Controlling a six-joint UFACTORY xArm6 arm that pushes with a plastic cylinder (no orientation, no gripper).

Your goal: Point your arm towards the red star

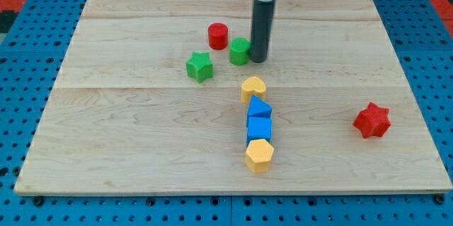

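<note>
One upright rod, my tip (258,59) touching green block (239,51), red star (372,120) well apart

A red star (372,120) lies flat on the desk (127,134). It sits well apart from my tip (258,60), toward the view's lower right.

Bright, even overhead light; soft short shadows, sharp focus throughout.
</note>
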